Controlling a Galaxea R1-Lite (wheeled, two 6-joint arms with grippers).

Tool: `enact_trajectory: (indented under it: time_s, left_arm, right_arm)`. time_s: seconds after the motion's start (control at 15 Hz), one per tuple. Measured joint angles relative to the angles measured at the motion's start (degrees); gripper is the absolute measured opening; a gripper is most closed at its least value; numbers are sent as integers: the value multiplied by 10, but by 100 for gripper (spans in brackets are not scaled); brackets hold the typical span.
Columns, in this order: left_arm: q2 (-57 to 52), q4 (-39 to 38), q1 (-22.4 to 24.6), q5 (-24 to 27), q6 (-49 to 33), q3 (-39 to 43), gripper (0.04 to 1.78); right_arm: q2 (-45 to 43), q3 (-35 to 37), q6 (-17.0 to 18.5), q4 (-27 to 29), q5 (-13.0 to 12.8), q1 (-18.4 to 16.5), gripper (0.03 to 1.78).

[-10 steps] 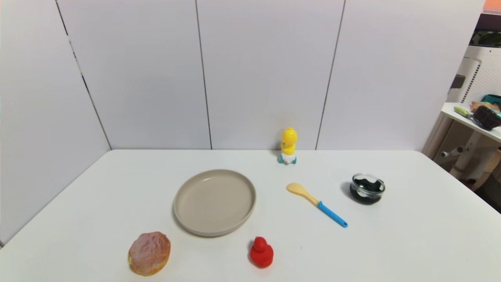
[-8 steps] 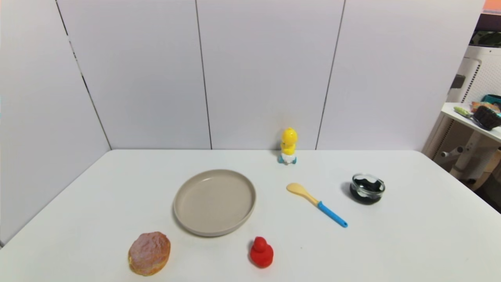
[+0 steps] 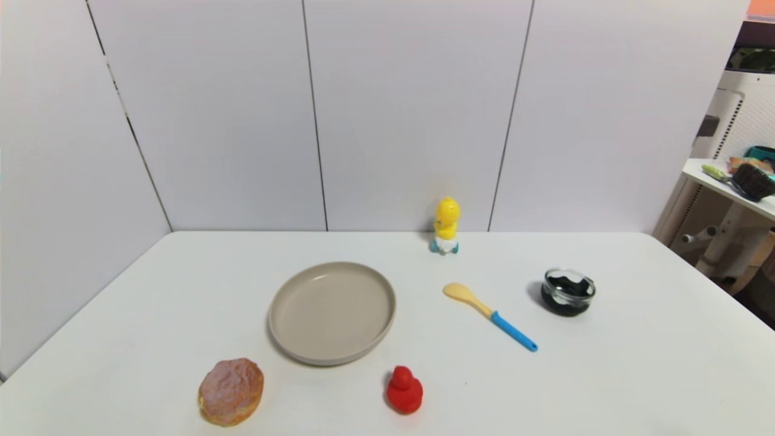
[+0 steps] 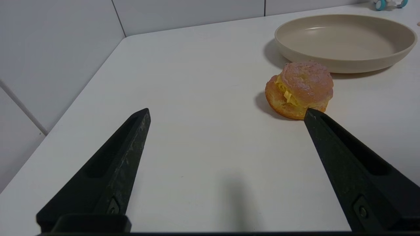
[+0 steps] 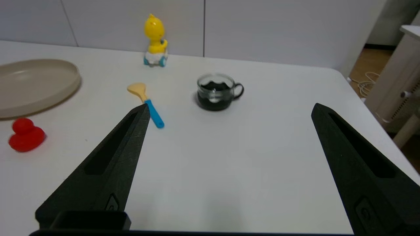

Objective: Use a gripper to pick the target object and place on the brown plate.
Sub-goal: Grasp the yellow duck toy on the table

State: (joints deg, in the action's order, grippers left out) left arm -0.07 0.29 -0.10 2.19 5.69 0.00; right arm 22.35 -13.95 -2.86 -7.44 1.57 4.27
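The yellow duck figure (image 3: 447, 224) with a white base and blue wheels stands upright at the table's far edge by the wall; it also shows in the right wrist view (image 5: 155, 40). The beige-brown plate (image 3: 332, 312) lies empty left of centre, seen too in the left wrist view (image 4: 344, 41) and the right wrist view (image 5: 36, 85). Neither arm shows in the head view. My left gripper (image 4: 226, 111) is open and empty over the near left table. My right gripper (image 5: 229, 109) is open and empty over the near right table.
A pink-topped bun (image 3: 230, 391) lies near left, a red duck toy (image 3: 404, 390) in front of the plate. A yellow spoon with a blue handle (image 3: 489, 315) and a dark glass cup (image 3: 568, 291) lie right. A side table (image 3: 735, 181) stands far right.
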Motion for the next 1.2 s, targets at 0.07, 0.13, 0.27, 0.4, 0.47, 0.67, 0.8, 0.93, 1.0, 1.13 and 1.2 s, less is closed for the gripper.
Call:
enact_trajectory:
  time_s: [0.07, 0.13, 0.27, 0.4, 0.47, 0.67, 0.8, 0.93, 1.0, 1.13, 1.2]
  left_arm:
    - [0, 0, 0, 0, 0, 0, 169]
    - [0, 0, 0, 0, 0, 0, 169]
    - [0, 0, 0, 0, 0, 0, 169]
    - [0, 0, 0, 0, 0, 0, 169]
    - [0, 0, 0, 0, 0, 0, 169]
    - [0, 0, 0, 0, 0, 0, 169]
    - [0, 0, 0, 0, 0, 0, 169]
    - [0, 0, 0, 0, 0, 0, 169]
    - [0, 0, 0, 0, 0, 0, 169]
    - [0, 0, 0, 0, 0, 0, 169]
    - [0, 0, 0, 0, 0, 0, 169]
  right_arm:
    - [55, -45, -4, -4, 0, 19, 170]
    - [117, -99, -8, -7, 0, 41, 170]
    - [239, -207, -17, -11, 1, 85, 170]
    - [361, -307, -24, -12, 1, 123, 170]
    - [428, -363, -26, -11, 1, 139, 170]
    - [610, -537, -28, 26, 0, 172, 170]
    - [725, -641, -28, 66, -1, 189, 170]
    - [824, -718, -24, 93, -8, 207, 170]
    - [865, -744, -19, 101, -13, 214, 170]
    - [931, -778, 21, 129, -40, 225, 170]
    - [954, -787, 58, 149, -62, 230, 170]
